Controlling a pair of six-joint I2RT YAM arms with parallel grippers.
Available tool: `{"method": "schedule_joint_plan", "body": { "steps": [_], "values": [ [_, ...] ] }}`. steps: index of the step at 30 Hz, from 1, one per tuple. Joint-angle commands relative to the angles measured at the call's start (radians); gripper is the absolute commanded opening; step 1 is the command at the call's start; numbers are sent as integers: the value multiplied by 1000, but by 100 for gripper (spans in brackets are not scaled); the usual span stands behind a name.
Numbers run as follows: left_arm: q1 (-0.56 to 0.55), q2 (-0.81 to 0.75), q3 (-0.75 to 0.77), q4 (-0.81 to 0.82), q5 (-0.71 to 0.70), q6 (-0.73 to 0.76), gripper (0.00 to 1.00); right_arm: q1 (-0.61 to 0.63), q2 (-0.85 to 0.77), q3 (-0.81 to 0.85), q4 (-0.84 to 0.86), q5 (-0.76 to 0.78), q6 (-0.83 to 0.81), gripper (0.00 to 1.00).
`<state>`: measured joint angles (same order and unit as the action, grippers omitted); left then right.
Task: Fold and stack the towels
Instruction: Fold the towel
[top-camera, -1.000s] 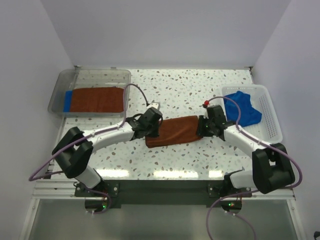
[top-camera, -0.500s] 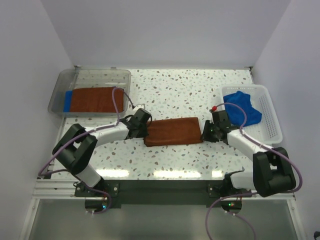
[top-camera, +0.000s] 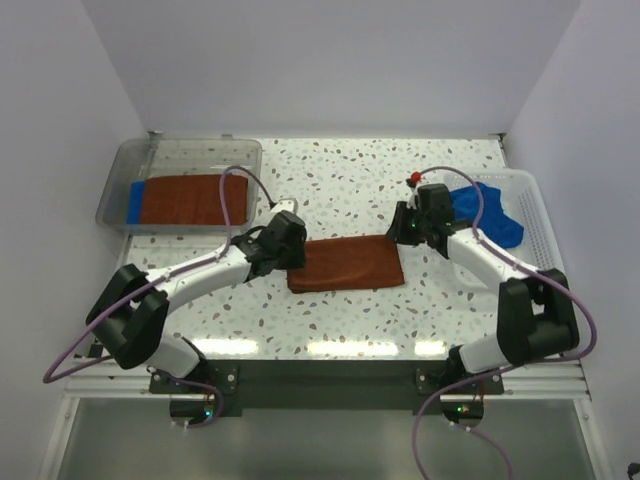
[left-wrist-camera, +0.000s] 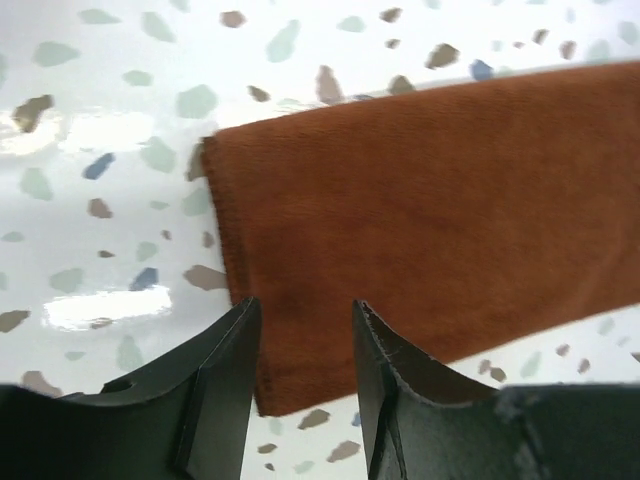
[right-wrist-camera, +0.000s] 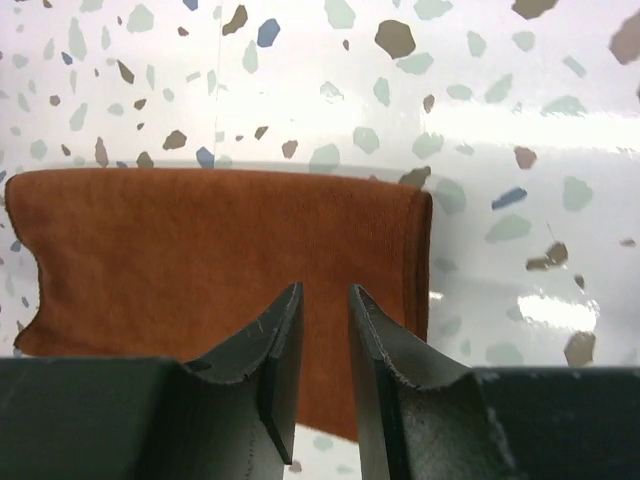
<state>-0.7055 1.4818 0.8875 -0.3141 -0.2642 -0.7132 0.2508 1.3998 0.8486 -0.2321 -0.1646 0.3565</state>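
Lying flat near the middle of the desk (top-camera: 350, 175), the folded rust-brown towel (top-camera: 345, 265) forms a long rectangle with its long sides running left to right; no part of it is lifted. Its edges are fairly even, and the right wrist view shows a small notch in its left end. The left fingers (left-wrist-camera: 225, 380) sit at the towel's left end, standing apart with only the cloth's near-left corner showing through the gap, so they are open and grip nothing; whether their tips touch the cloth cannot be told. The right fingers (right-wrist-camera: 270, 370) are at the towel's right end, by its far corner, parted by a narrow gap with nothing between them, and appear to be above the cloth rather than on it. Both arms reach in from the near edge of the desk and angle toward the towel from either side. At the far left corner of the desk stands a clear plastic tray (top-camera: 125, 160) holding a second rust-brown towel (top-camera: 195, 198), laid flat over a blue towel (top-camera: 136, 200) whose left edge shows from beneath. At the right edge of the desk stands a white mesh basket (top-camera: 545, 235) containing a crumpled blue towel (top-camera: 490, 215), bunched toward the basket's far left part, just beside the right arm.
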Motion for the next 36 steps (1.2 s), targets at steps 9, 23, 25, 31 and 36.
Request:
{"method": "schedule_joint_plan", "body": {
  "steps": [9,23,25,31,36],
  "values": [
    [-80,23,-131,78,75,-32,32,5,310,124,134,22,2,27],
    [-83,-152,-167,-23,30,-65,49,117,132,113,-9,163,-86,30],
    [-84,-156,-115,-39,8,-55,50,157,94,78,-26,163,-74,30],
    [-48,-53,13,-5,-12,3,47,200,-39,-64,-50,159,-27,29],
    [-11,83,86,72,-17,46,42,200,-39,-154,-33,162,-7,29]
  ]
}}
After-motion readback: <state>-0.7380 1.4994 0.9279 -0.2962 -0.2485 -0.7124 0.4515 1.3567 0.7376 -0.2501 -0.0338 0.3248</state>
